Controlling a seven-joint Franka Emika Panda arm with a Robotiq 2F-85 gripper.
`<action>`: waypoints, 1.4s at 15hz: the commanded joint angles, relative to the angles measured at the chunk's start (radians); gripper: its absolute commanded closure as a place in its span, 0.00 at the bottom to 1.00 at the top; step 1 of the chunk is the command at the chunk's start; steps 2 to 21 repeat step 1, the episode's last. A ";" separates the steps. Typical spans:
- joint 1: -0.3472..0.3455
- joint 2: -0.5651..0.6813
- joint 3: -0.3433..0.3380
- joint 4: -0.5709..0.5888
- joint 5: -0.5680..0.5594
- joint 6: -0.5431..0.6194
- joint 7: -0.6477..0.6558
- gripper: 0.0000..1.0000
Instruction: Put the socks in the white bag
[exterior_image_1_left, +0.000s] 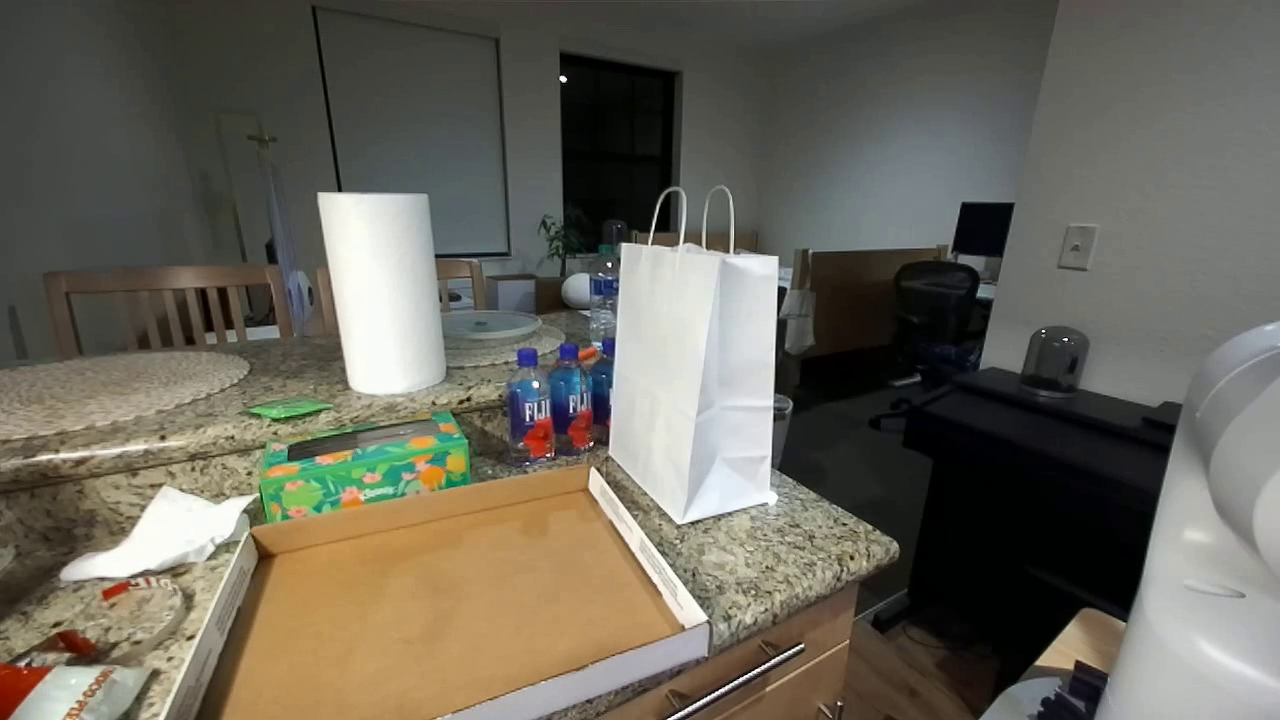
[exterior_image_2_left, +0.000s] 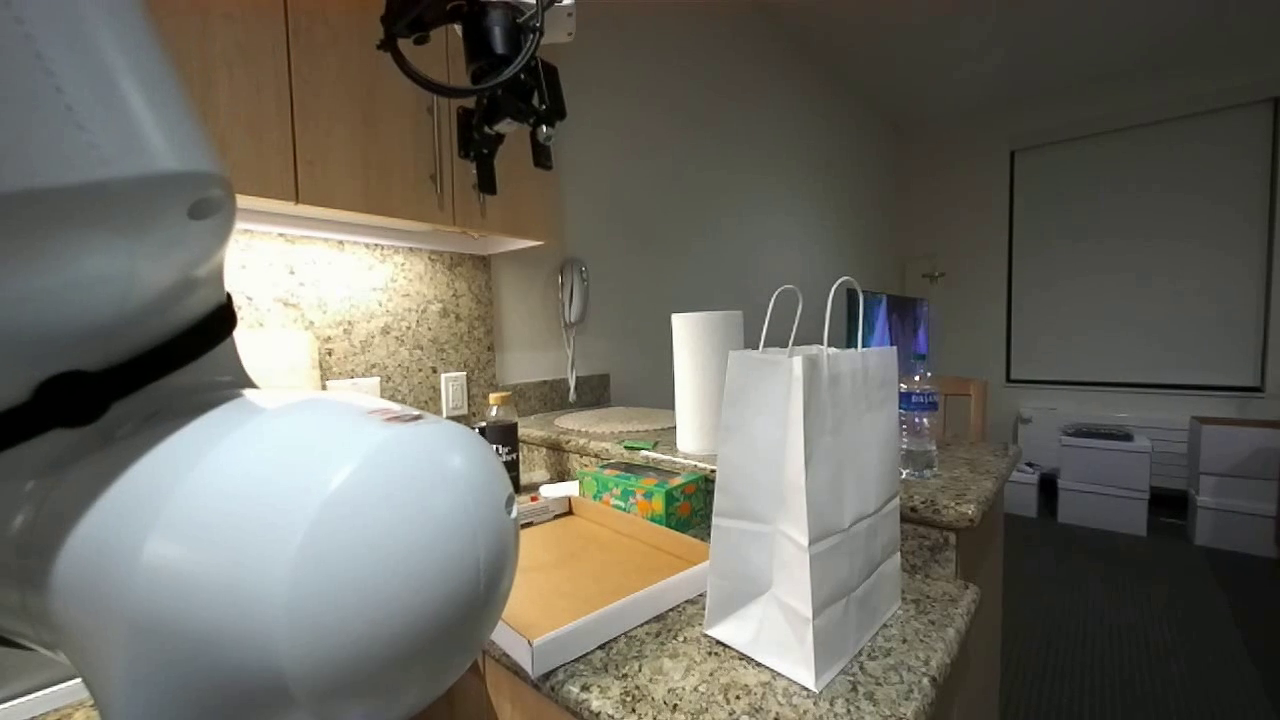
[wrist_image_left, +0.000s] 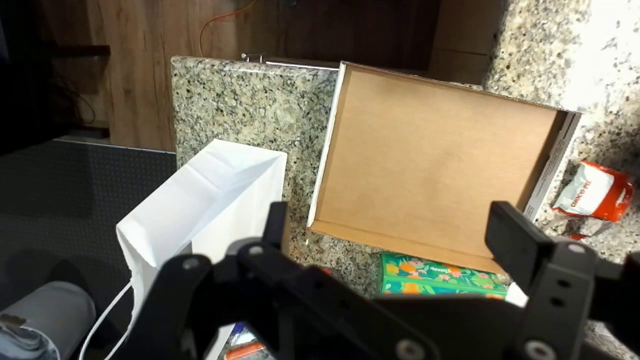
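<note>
The white bag (exterior_image_1_left: 690, 380) stands upright near the end of the granite surface (exterior_image_1_left: 805, 555), its long axis vertical, base down, two handles (exterior_image_1_left: 732, 215) rising from the top. One broad face is turned to the cardboard tray (exterior_image_1_left: 450, 590), just beside it, a strip of stone showing between them; a narrow, creased side faces the edge above the drawer front (exterior_image_1_left: 825, 625). In the wrist view that axis slants toward the lower left, handle end outermost. Bottles (exterior_image_1_left: 573, 400) stand near the bag, and a paper towel roll (exterior_image_1_left: 385, 295) on the raised ledge (exterior_image_1_left: 300, 365). The bag's inside is hidden, so I cannot tell whether the socks lie there. High in an exterior view, the gripper (exterior_image_2_left: 515, 170) points downward, its jaws wide apart.
</note>
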 joint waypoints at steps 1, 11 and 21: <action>-0.042 -0.001 0.028 0.005 0.011 -0.003 -0.013 0.00; -0.042 -0.001 0.028 0.005 0.011 -0.003 -0.013 0.00; -0.042 -0.001 0.028 0.005 0.011 -0.003 -0.013 0.00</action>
